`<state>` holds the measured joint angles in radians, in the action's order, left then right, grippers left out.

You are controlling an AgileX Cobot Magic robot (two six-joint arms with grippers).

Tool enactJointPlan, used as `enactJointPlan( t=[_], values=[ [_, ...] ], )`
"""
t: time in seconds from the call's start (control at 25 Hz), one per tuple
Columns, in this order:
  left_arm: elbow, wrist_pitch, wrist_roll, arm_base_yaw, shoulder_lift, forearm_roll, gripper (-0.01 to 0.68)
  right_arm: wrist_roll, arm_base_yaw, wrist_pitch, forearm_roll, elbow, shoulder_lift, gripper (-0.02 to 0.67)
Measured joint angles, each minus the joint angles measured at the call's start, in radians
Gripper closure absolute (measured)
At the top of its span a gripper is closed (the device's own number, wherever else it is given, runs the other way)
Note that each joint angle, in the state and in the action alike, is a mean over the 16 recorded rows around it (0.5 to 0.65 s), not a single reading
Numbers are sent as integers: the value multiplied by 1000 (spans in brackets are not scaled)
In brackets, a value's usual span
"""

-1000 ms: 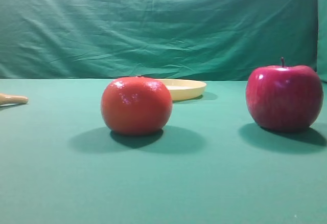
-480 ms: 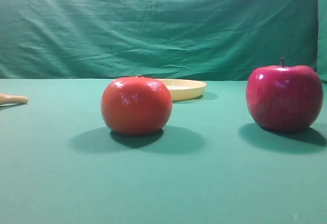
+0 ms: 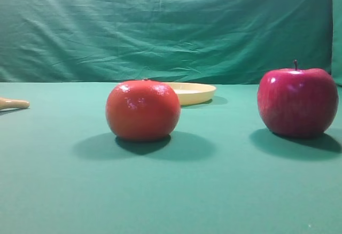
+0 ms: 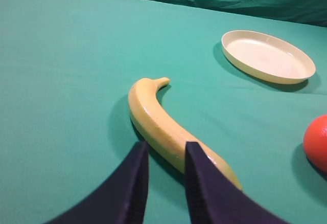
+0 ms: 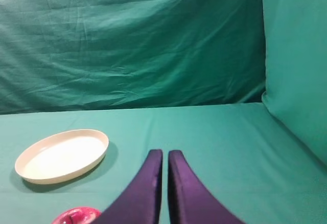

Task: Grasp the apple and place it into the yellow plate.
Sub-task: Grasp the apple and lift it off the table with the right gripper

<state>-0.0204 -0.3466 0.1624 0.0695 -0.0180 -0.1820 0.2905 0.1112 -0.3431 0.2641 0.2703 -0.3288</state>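
Note:
The apple (image 3: 297,101) is deep red with a dark stem and stands on the green cloth at the right of the exterior view. Its top shows at the bottom left of the right wrist view (image 5: 76,217). The yellow plate (image 3: 193,92) lies empty further back, partly behind an orange-red round fruit (image 3: 142,110). The plate also shows in the right wrist view (image 5: 62,155) and the left wrist view (image 4: 268,56). My right gripper (image 5: 164,155) is shut and empty, above and right of the apple. My left gripper (image 4: 166,148) is slightly open and empty over a banana.
A yellow banana (image 4: 168,132) lies under the left gripper; its tip shows at the left edge of the exterior view (image 3: 13,103). The orange-red fruit also shows at the left wrist view's right edge (image 4: 317,143). A green curtain (image 3: 171,25) closes off the back.

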Motion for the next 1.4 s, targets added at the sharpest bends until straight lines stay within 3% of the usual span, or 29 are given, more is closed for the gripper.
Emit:
enactJointPlan(
  t=[0.84, 1.4],
  values=[
    [0, 0, 0, 0, 0, 0, 516, 552, 20, -291, 455, 193, -549, 649],
    [0, 0, 0, 0, 0, 0, 516, 454, 192, -245, 333, 341, -817, 649]
  ],
)
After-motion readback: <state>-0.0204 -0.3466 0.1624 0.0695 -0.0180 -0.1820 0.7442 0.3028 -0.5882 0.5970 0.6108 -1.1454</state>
